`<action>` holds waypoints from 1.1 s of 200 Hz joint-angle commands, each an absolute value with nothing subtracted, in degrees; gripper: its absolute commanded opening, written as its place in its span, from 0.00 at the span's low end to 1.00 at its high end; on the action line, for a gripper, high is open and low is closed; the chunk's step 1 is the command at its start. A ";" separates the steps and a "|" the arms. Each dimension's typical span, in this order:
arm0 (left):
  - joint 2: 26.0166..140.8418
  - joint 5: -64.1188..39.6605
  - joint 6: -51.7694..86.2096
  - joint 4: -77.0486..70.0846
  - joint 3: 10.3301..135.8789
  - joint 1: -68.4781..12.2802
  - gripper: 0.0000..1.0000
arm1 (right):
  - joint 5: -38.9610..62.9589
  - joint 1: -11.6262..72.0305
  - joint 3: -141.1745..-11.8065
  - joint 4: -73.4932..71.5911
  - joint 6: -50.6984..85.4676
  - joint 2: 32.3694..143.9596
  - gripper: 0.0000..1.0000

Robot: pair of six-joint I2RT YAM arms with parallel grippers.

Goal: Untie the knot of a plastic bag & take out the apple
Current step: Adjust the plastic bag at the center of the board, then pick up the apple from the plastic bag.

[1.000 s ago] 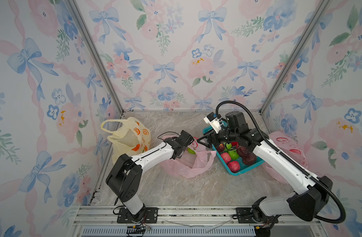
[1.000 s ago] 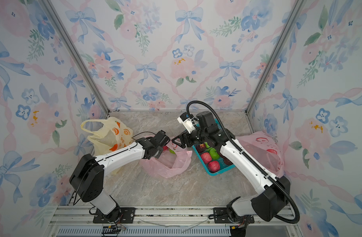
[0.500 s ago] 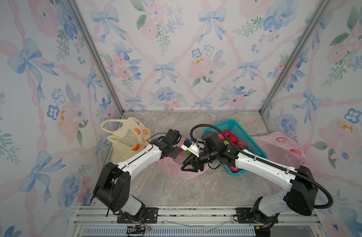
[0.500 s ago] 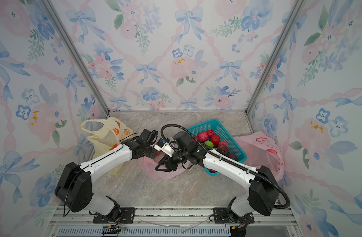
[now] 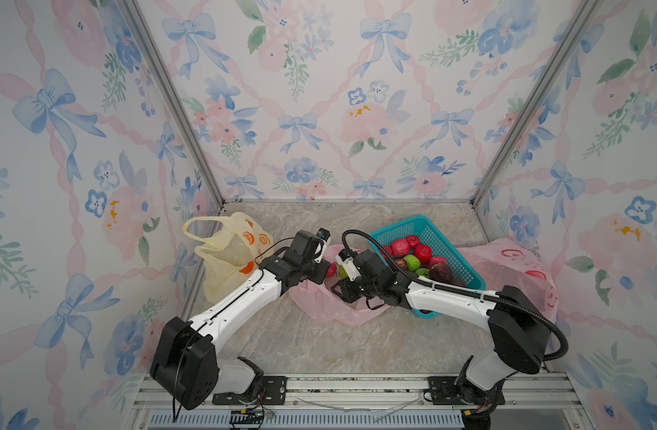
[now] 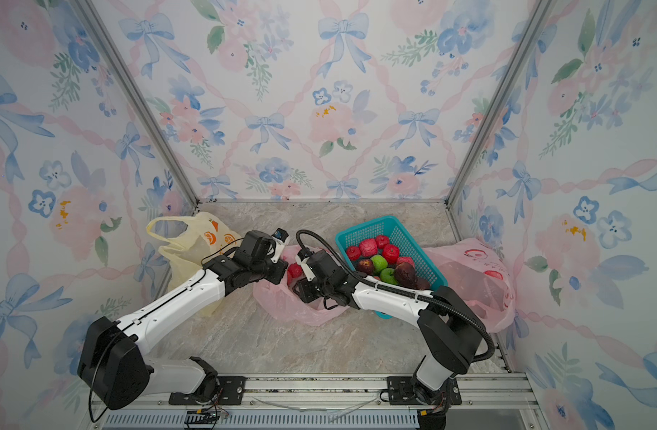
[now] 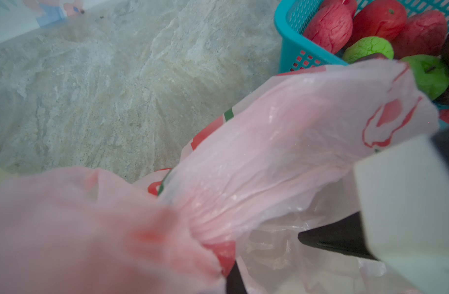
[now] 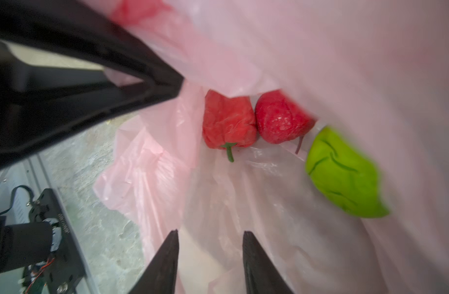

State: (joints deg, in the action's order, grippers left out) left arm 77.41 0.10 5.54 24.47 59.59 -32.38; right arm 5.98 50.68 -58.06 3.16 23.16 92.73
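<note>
Knot work looks done: the pink bag [image 5: 317,309] lies in the middle of the surface [image 5: 319,350] with no tie to be seen and its mouth held open at the 12 o'clock end. The left arm [image 5: 245,294] comes in from 7 o'clock with its jaws clenched on the bag's rim. The right arm [image 5: 450,299] reaches across from 4 o'clock, and its jaws sit parted inside the mouth, gripping nothing. So the taking-out is what's left, and nothing has been lifted yet.

Both top views give the layout. The teal basket [image 5: 436,242], at 2 o'clock from the bag, is already heaped with red and green fruit. A yellow bag [image 5: 226,257] slumps at 10 o'clock. Of the pink bag's contents they catch only a dab of red and green between the two wrists, and both sets of jaws are hidden.

The right wrist view fills that in. A red fruit [image 8: 228,124] with a green stem touches a second red fruit [image 8: 279,119], and a crumpled green fruit [image 8: 343,175] lies just beside them. All three sit deep in the bag, beyond the parted jaws. Which one counts as the apple, I can't call. The left wrist view alone shows the plastic bunched and lifted right at the left jaws.
</note>
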 commanded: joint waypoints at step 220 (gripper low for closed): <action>74.73 -1.20 11.76 18.45 44.17 -39.09 0.00 | 1.83 50.40 -52.52 -4.49 24.01 92.08 0.65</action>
